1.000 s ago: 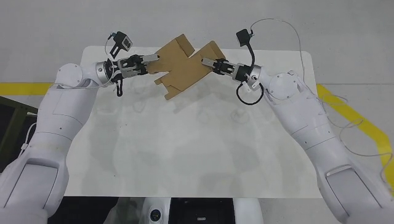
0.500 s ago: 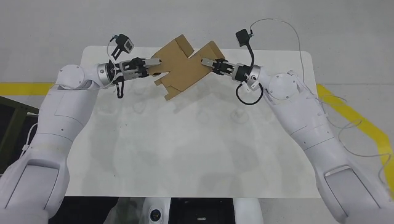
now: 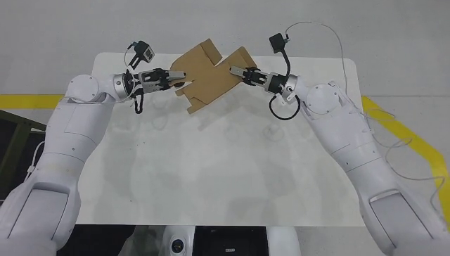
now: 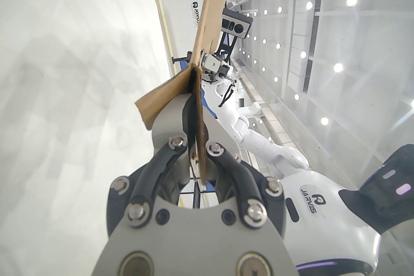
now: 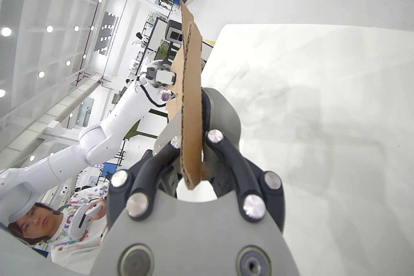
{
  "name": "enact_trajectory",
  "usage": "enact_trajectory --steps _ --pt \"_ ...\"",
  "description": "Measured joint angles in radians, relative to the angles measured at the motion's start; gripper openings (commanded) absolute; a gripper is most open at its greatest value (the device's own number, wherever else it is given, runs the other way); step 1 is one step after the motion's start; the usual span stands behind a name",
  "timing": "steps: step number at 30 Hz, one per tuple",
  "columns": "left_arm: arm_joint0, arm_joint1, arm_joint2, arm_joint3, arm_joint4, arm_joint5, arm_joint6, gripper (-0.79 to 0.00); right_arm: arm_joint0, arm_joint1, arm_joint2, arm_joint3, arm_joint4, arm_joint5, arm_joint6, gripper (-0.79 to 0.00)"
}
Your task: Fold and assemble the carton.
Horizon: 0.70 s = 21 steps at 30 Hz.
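Held the flat cardboard carton off the table, over its far part. Clamped its left edge in the fingers of the left gripper, its right edge in those of the right gripper. Seen edge-on from both wrists; from the left, one flap splayed sideways.

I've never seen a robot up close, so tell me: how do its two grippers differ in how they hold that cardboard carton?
The left gripper clamps the carton at its left end in the top view; the right gripper clamps the opposite end. Beside the left gripper a flap bends away from the clamped panel; at the right gripper the clamped panel looks flat. Both are shut on the carton, holding it above the table.
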Motion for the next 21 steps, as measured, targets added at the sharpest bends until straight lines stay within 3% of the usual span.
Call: enact_trajectory --steps 2,3,4,5,11,16,21 --pt "0.000 -0.001 -0.002 0.000 0.003 0.000 0.003 -0.785 -0.001 -0.001 0.002 0.000 -0.001 0.000 0.001 -0.785" --pt "0.001 -0.001 -0.003 0.000 0.004 -0.001 0.003 -0.785 -0.001 -0.001 0.004 0.000 -0.002 0.000 0.002 -0.560" --pt "0.001 -0.001 -0.004 0.000 0.004 -0.001 0.003 -0.785 -0.002 -0.002 0.005 0.000 -0.003 0.001 0.002 -0.215" --pt "0.001 -0.002 -0.006 -0.001 0.003 0.000 0.002 -0.785 -0.002 -0.002 0.006 0.000 -0.003 0.001 0.003 0.000" --pt "-0.002 -0.002 -0.020 -0.014 0.002 -0.011 -0.012 -0.785 -0.006 0.002 0.024 0.018 -0.025 0.015 0.009 0.000" --pt "-0.011 0.003 -0.037 -0.018 0.028 -0.056 -0.024 -0.785 -0.023 0.029 0.084 0.012 -0.110 0.029 0.016 0.000" --pt "-0.009 0.011 -0.040 -0.068 0.075 -0.073 -0.027 -0.785 -0.067 0.058 0.161 -0.061 -0.081 -0.034 0.097 0.000"
